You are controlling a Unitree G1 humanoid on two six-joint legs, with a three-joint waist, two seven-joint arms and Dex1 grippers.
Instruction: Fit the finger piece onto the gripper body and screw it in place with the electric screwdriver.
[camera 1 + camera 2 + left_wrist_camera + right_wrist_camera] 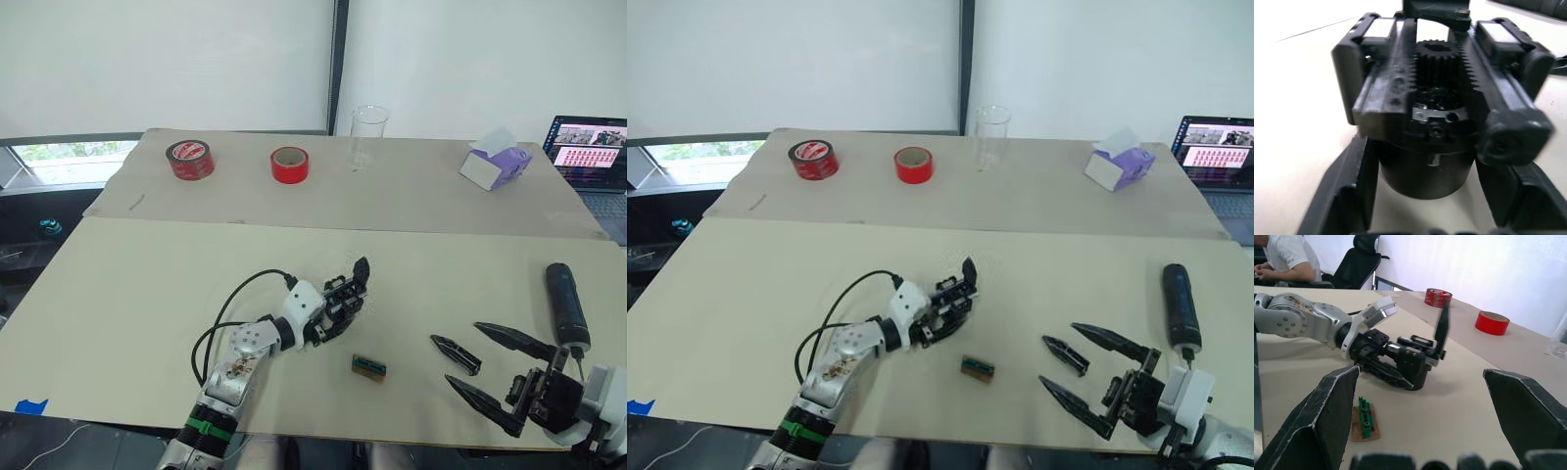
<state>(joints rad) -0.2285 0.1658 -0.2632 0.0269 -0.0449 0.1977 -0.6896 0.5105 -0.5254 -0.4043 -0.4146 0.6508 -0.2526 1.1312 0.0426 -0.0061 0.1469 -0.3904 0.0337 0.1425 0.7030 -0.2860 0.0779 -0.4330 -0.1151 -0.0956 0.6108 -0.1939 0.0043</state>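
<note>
Upstage, glass beaker (368, 135) upright, contents unclear

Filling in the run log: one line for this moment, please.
left gripper: shut on gripper body | right gripper: open, empty | finger piece: loose on table | electric screwdriver: lying untouched

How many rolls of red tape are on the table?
2. One red tape roll with a printed label lies at the table's far left; a plain red tape roll sits to its right, left of the clear plastic cup.
</note>
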